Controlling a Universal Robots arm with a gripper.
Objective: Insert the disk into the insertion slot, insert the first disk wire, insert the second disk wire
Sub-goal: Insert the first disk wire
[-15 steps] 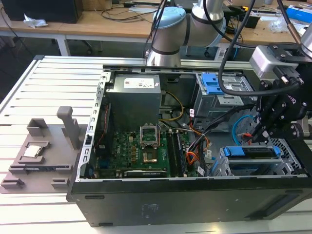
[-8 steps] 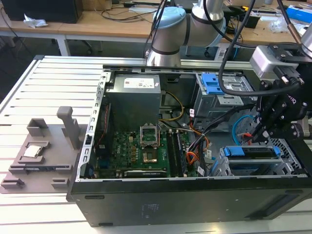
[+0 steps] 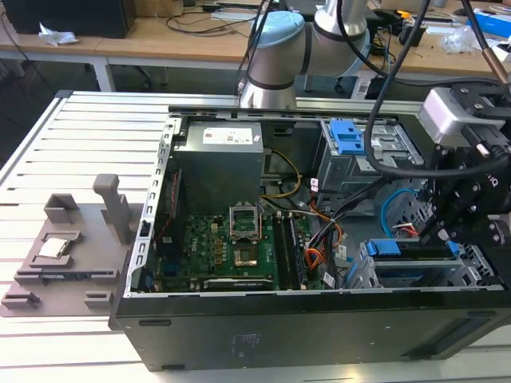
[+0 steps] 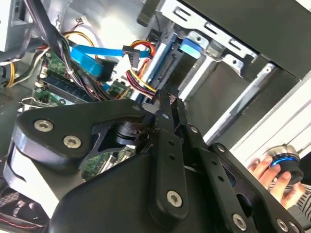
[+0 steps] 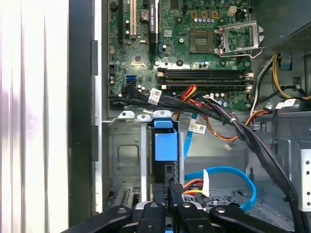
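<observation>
Your drive (image 5: 164,145) is already in the cage (image 5: 127,155), lower right of the exterior view, so I'd say you're on the first wire. The gripper (image 5: 170,193) looks pinched on the plug of the red-and-yellow lead (image 5: 193,183) at the drive's end. Seating it wants a square, straight push. The blue cable (image 5: 228,171) loops loose nearby. The case (image 3: 279,335) sits on a slatted metal table (image 3: 80,128), cluttered desks (image 3: 160,32) behind.

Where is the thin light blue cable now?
The second disk wire loops at the exterior view's right, inside the case, between the taller grey cage and the insertion slot.
</observation>
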